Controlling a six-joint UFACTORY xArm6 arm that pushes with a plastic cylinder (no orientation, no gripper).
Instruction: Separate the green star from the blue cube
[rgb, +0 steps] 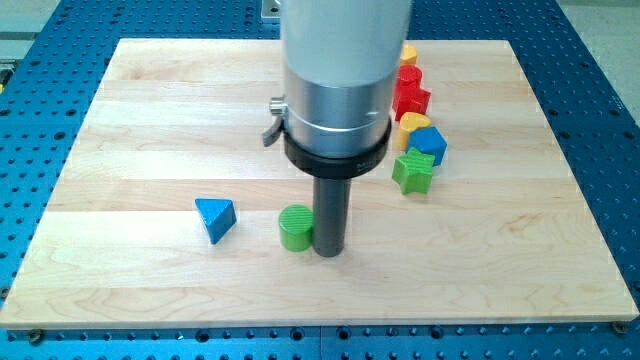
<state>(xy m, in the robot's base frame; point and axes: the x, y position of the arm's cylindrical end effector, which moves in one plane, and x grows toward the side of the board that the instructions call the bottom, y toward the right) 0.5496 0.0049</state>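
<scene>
STATE: no pincer fitted, rod only | my tip (328, 250) touches green cylinder (295, 228) | TARGET: green star (413, 171) abuts blue cube (428, 144), view's right of surface (150, 150) | STATUS: pair unseparated; tip well apart.

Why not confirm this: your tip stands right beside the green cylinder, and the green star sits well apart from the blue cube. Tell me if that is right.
One part is wrong. In the camera view the green star sits touching the blue cube, just below it, not well apart. The rest holds: my tip stands right beside the green cylinder, on its right in the view.
</scene>
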